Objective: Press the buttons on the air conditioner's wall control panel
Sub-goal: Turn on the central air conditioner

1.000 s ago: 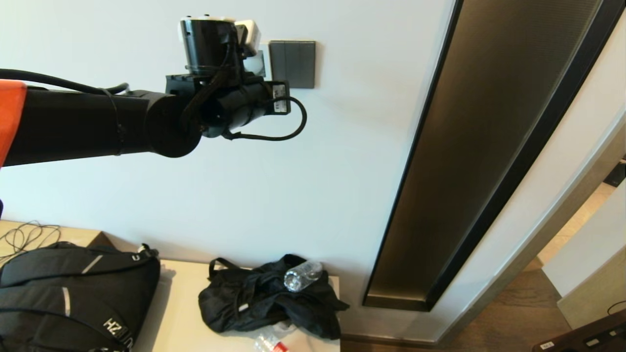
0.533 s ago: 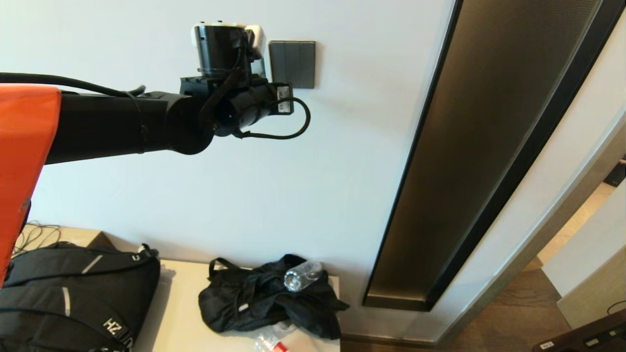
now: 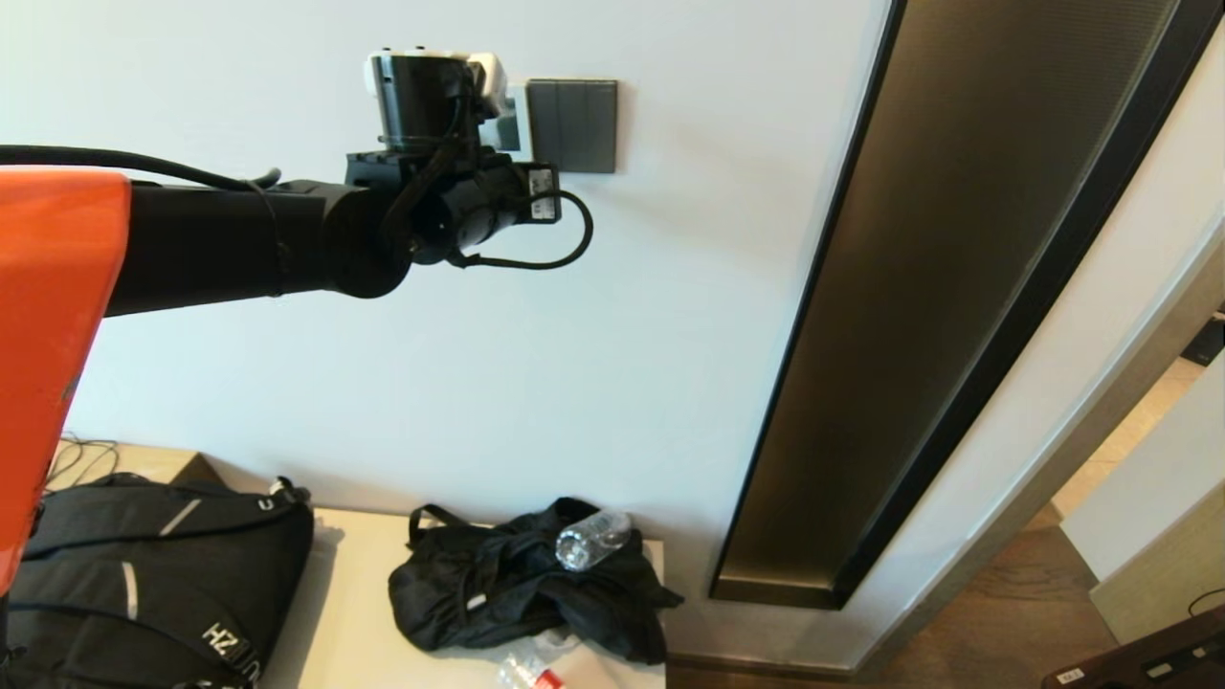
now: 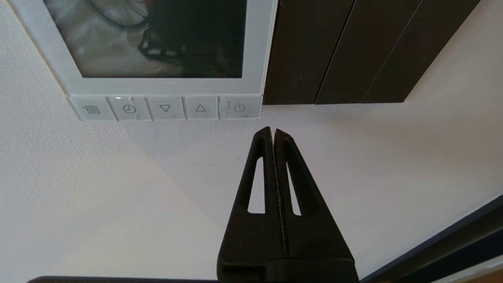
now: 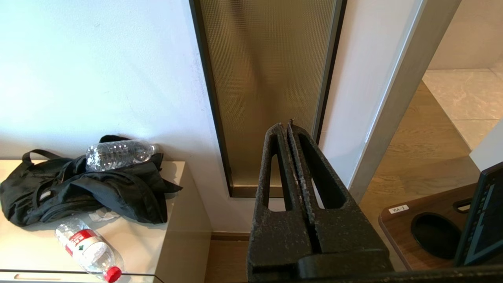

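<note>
Now your left end effector [image 4: 274, 131] sits pressed together just under the wall control panel [image 4: 257, 47].
Its tip is close below the power key at the end of the buttons [image 4: 165, 108], apart from them. Your right end effector [image 5: 286, 127], also together, hangs parked well away, low down.

Left arm [image 3: 220, 249] matte black tube, orange shell nearest the camera, black looped cable [image 3: 536, 254], white label, white-topped black wrist cylinder. Both grippers black, tapered fingers with slotted cutouts; right fingers [image 5: 310, 184] scuffed and dusty.
</note>
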